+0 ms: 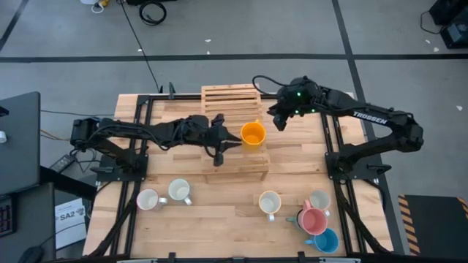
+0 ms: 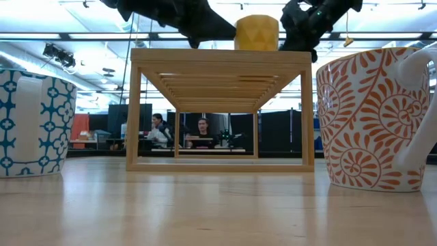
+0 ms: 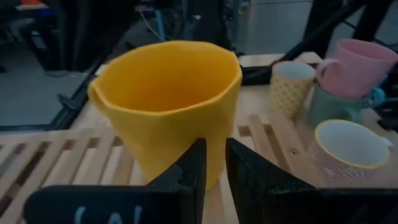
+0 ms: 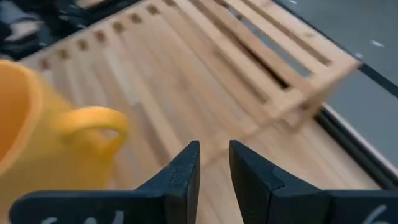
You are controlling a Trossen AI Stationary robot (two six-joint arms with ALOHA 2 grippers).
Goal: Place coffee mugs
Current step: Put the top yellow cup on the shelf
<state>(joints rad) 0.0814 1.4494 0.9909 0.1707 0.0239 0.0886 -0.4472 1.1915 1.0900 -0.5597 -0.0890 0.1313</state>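
The orange mug [image 1: 252, 134] stands upright on its base on the top of a slatted wooden rack [image 1: 238, 162], its handle [image 4: 93, 127] toward my right gripper. My left gripper [image 3: 216, 167] is level at the mug's left side [image 3: 168, 124], its fingers a narrow slit apart with nothing between them. My right gripper [image 4: 214, 163] hovers just right of and beyond the mug, beside the handle, also narrowly open and empty. In the low view the mug [image 2: 257, 33] shows on the rack's top between both arms. My left gripper has its fingertips [image 3: 196, 162] right at the lower side wall of the orange mug, coming level from the table's left. Whether they touch the wall, I cannot tell. My right gripper touches nothing.
Several more mugs stand along the near edge: two white ones [image 1: 162, 196] at the left, a cream one [image 1: 269, 201], and a pink [image 1: 313, 220] and a blue one [image 1: 326, 241] at the right.
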